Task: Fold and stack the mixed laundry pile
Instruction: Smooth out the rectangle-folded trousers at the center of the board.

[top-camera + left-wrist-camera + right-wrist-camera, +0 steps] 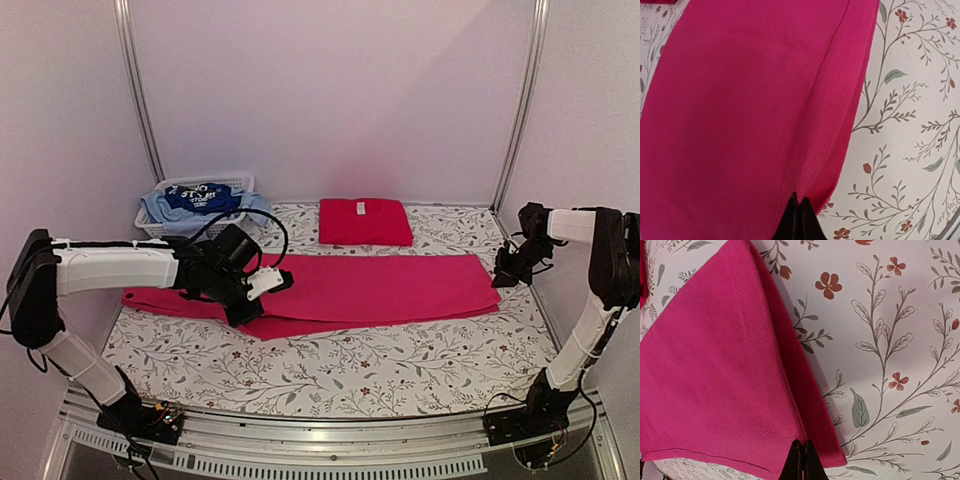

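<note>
magenta cloth [370,288] lies as a long folded strip across the middle of the tabletop [330,375]. left gripper [800,219] is closed on its near left edge, and right gripper [802,460] is closed on its right end corner. a folded red piece [365,221] lies just on the far side.

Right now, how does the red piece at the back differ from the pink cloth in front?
The red piece is a compact folded rectangle, untouched; the pink cloth is a long strip across the table, pinched on its near edge by left pincer and at its right end by right pincer. Both lie flat.
</note>
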Robot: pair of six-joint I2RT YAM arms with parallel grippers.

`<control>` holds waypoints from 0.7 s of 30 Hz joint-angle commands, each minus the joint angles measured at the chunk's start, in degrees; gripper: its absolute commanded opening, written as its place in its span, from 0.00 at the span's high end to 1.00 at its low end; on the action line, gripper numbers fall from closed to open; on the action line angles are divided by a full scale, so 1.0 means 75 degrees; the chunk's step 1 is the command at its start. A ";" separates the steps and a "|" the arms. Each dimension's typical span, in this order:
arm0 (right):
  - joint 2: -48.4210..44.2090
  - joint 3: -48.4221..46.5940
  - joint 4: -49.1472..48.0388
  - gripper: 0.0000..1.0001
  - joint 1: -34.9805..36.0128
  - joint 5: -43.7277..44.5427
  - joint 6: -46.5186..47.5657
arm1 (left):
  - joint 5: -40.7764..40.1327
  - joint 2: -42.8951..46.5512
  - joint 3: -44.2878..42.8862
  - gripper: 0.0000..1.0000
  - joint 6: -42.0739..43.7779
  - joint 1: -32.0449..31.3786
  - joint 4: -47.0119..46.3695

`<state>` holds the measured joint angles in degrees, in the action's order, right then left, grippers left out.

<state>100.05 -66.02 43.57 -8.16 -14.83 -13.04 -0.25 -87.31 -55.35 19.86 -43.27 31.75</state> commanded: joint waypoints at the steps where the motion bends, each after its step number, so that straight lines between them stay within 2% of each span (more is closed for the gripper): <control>1: 0.0166 0.0209 -0.0230 1.00 -0.0083 0.0316 -0.0007 | 0.0502 -0.0330 0.0116 1.00 -0.0152 -0.0301 -0.0092; 9: 0.0315 0.0341 -0.0325 1.00 -0.0130 0.0574 -0.0038 | 0.0543 -0.1040 0.0348 1.00 -0.0295 -0.0559 -0.0273; 11: 0.0211 -0.0024 0.0008 1.00 -0.0185 0.0410 -0.0034 | 0.0307 -0.0874 0.0104 1.00 -0.0449 -0.0510 -0.0235; 15: -0.0435 -0.0716 0.0405 1.00 -0.0219 0.0692 -0.0036 | 0.0488 -0.0019 -0.0078 1.00 -0.0476 -0.0194 -0.0399; 21: -0.0086 0.0005 -0.0020 1.00 -0.0271 0.0542 -0.0014 | 0.0862 -0.0255 -0.0055 1.00 -0.0387 -0.0219 -0.0189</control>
<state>98.52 -69.38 44.80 -9.32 -12.29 -13.04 2.68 -87.44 -55.05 17.26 -44.82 30.26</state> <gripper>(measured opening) 0.007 0.005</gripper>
